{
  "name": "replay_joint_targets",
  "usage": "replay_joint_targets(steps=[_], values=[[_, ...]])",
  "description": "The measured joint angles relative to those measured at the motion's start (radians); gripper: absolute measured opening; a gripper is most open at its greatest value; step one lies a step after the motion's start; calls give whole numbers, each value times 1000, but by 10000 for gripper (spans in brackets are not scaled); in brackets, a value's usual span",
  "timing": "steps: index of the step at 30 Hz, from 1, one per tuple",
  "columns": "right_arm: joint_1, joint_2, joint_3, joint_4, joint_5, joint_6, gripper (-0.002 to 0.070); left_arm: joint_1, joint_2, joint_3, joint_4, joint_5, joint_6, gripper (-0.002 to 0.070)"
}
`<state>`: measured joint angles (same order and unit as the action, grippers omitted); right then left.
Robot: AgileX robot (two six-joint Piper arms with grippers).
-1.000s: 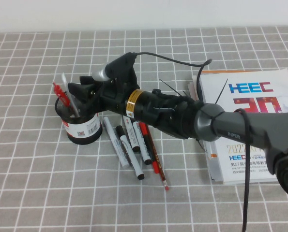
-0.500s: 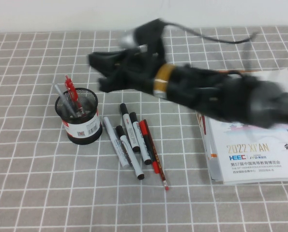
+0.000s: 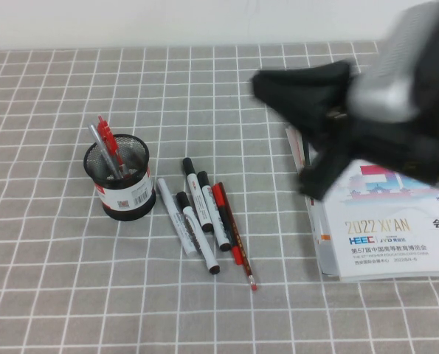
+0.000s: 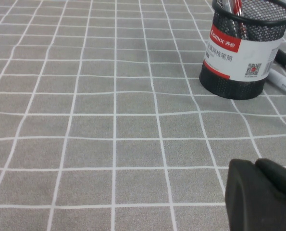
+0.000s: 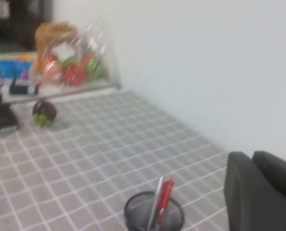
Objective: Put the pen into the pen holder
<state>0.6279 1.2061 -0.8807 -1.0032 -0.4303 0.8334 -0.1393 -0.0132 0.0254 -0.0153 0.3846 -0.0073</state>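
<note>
The slim grey pen (image 3: pixel 98 142) stands tilted inside the black mesh pen holder (image 3: pixel 120 193), beside a red pen (image 3: pixel 108 144). The holder has a white and red label. My right gripper (image 3: pixel 282 133) is raised over the table's right half, well right of the holder, blurred, shut and empty. In the right wrist view the holder (image 5: pixel 154 215) with the grey pen (image 5: pixel 156 195) lies below the right gripper (image 5: pixel 251 161). The left wrist view shows the holder (image 4: pixel 243 57) far ahead of my left gripper (image 4: pixel 255 168), which is low over the cloth.
Several white black-capped markers (image 3: pixel 197 214) and a red pen (image 3: pixel 234 236) lie right of the holder. A white booklet (image 3: pixel 389 228) lies at the right under my right arm. The table has a grey checked cloth (image 3: pixel 57 258). A bag of fruit-like items (image 5: pixel 68 57) stands at the table's far end.
My right gripper let go of the grey pen in the holder, then rose and swung away to the right. The pen stays in the holder.
</note>
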Motion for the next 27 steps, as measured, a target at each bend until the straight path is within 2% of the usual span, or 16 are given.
replay_joint_targets(steps=[9, 18, 27], values=[[0, -152, 75, -136, 102, 305, -12, 0, 0, 0, 0, 0, 0, -6], [0, -206, 156, -326, 130, 343, -12, 0, 0, 0, 0, 0, 0, -6], [0, -383, 286, -341, 328, 347, -12, 0, 0, 0, 0, 0, 0, -6]])
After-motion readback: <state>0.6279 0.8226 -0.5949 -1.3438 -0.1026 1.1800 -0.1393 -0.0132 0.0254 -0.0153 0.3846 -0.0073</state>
